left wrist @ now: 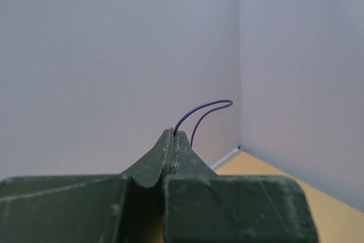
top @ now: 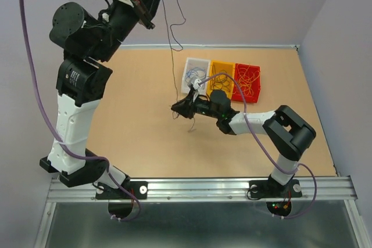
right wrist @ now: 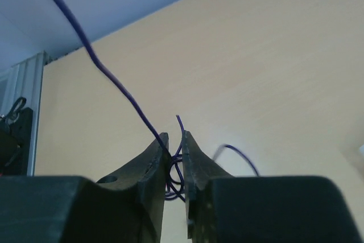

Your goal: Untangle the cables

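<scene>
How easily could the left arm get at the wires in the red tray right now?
Probably not easily. The left arm has its jaws shut on a purple wire held high, and the right arm lies in front of the red tray.

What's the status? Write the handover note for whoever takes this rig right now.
Left gripper: raised high, shut on a purple wire.
Right gripper: low over the table, jaws nearly together around a purple tangle; firm grip unclear.
The purple wire runs from the left gripper down to the right one.
Done: loose wires lie in the white tray, orange tray and red tray.
Left: probably pull the tangle apart, then bin the strands.
</scene>
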